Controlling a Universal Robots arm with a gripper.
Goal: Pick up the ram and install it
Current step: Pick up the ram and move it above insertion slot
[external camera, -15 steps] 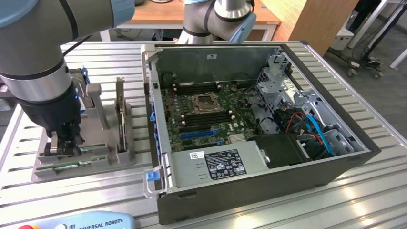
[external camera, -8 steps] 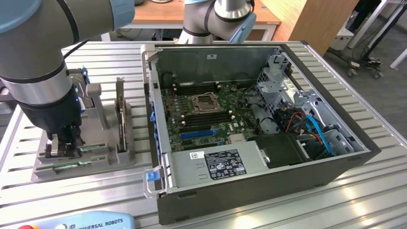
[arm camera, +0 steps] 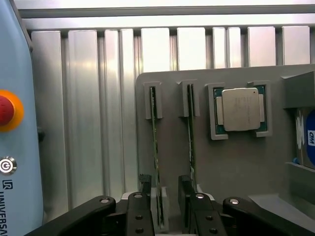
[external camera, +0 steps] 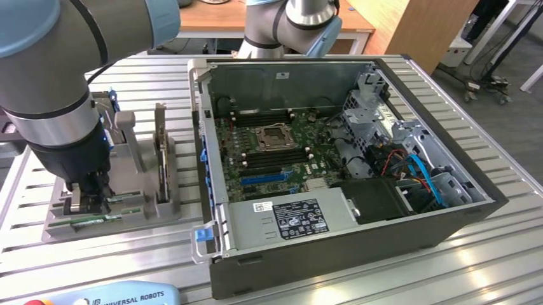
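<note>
Exterior view looks down from afar; wrist view closely faces shared holder (external camera: 161, 206) (arm camera: 236, 167).

A slatted aluminium table (external camera: 484, 260) is brightly lit. Behind it a wooden desk (external camera: 212, 19) and a wooden panel (external camera: 407, 28) are seen — cables (external camera: 477, 81) are strewn over the grey floor (external camera: 496, 54).

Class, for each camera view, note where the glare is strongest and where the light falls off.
Wrist view: the glare is strongest on the aluminium table slats, which are almost washed white, while the grey holder plate is evenly lit. Exterior view: the same slats gleam at the exterior view's lower right, and the inside of the computer case is dimmer.
</note>
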